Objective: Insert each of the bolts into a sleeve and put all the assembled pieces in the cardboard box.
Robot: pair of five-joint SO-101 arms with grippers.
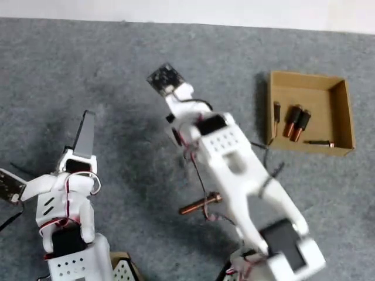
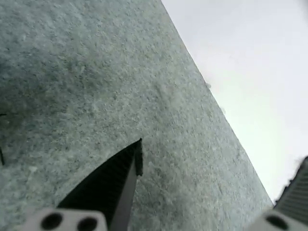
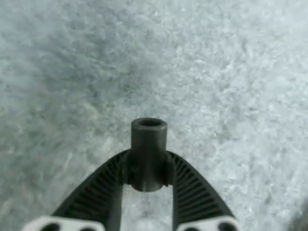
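My right gripper (image 3: 149, 164) is shut on a short black sleeve (image 3: 149, 144), held upright just above the grey mat with its open bore facing the camera. The right arm (image 1: 225, 146) stretches across the middle of the table. A copper bolt (image 1: 199, 205) lies on the mat beside that arm's lower part. The cardboard box (image 1: 343, 111) sits at the far right and holds several copper-and-black assembled pieces (image 1: 295, 123). My left gripper (image 2: 221, 154) is open above bare mat at the left, with one dark finger (image 1: 86, 132) pointing toward the table's far side.
Grey mat (image 1: 117, 64) covers the table, with open room at the far left and between the arms. Wires hang off the right arm near the bolt. A pale wall runs along the mat's far edge.
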